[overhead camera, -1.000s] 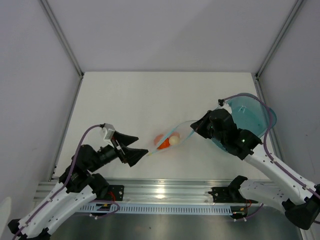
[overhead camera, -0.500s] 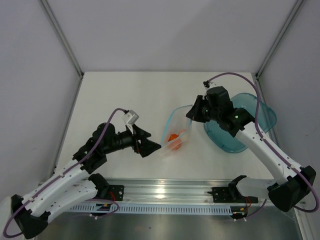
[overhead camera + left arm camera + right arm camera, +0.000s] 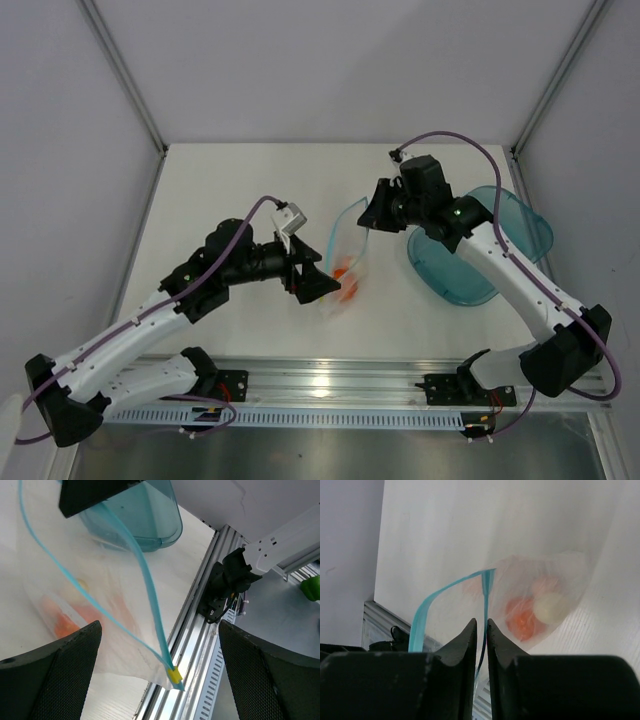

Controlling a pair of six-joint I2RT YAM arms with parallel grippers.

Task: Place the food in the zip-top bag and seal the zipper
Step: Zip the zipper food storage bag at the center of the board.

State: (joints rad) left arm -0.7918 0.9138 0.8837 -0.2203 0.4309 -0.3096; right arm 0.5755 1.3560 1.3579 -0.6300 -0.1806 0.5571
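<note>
The clear zip-top bag [image 3: 343, 262] hangs from my right gripper [image 3: 373, 213], which is shut on its teal zipper strip [image 3: 484, 587] and holds that edge above the table. The orange-red lump [image 3: 522, 620] and the cream ball [image 3: 550, 608] lie inside at the bag's bottom. My left gripper [image 3: 313, 285] is open at the bag's lower near corner. In the left wrist view the zipper [image 3: 146, 577] runs down to its yellow end [image 3: 174, 674], which lies between my wide-open fingers [image 3: 47, 680] without touching them. The bag's mouth gapes open.
The translucent teal plate [image 3: 500, 240] lies at the right of the table, behind the right arm; it also shows in the left wrist view [image 3: 150, 515]. The aluminium rail [image 3: 330, 380] runs along the near edge below the bag.
My right gripper has lifted the bag's zipper edge up and back to the left. The bag now hangs more upright. My left gripper has moved right and forward to the bag's corner.
</note>
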